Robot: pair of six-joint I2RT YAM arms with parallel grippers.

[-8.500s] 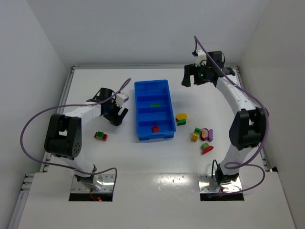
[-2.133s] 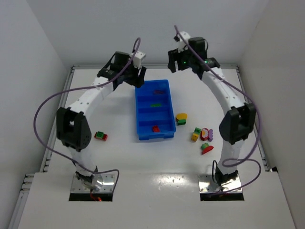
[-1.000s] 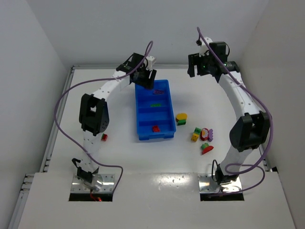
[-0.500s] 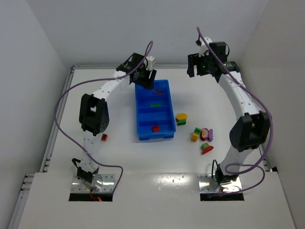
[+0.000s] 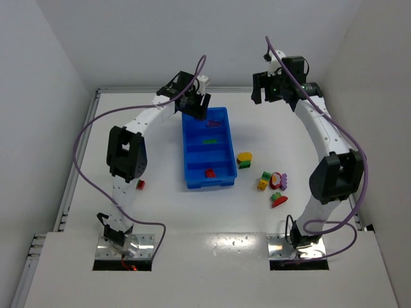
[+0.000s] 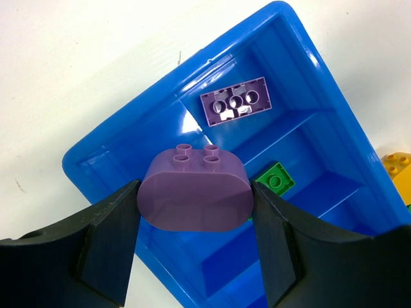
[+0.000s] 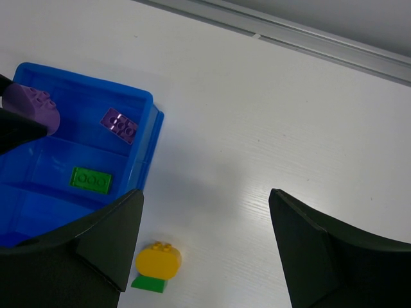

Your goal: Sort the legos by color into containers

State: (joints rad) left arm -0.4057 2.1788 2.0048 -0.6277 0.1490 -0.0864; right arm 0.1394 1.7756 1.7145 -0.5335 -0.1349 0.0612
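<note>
My left gripper (image 6: 196, 215) is shut on a rounded purple lego (image 6: 194, 196) and holds it above the far end of the blue tray (image 5: 187, 154). That far compartment holds a flat purple lego (image 6: 236, 102); the one after it holds a green lego (image 6: 276, 178). A red lego (image 5: 209, 172) lies in the near compartment. My right gripper (image 7: 209, 237) is open and empty, high over the bare table right of the tray. A yellow rounded lego on a green one (image 7: 158, 261) lies below it. In the top view my left gripper (image 5: 194, 107) is at the tray's far end.
A cluster of green, yellow, red and purple legos (image 5: 273, 183) lies right of the tray, with a red curved one (image 5: 279, 201) nearest. A red and green lego (image 5: 140, 185) lies left, partly behind the left arm. A metal rail (image 7: 289, 40) edges the table's far side.
Over the last seconds the left arm swung from the left table to the tray's far end with the purple lego. The right gripper rose. Nothing moved in the last second.
</note>
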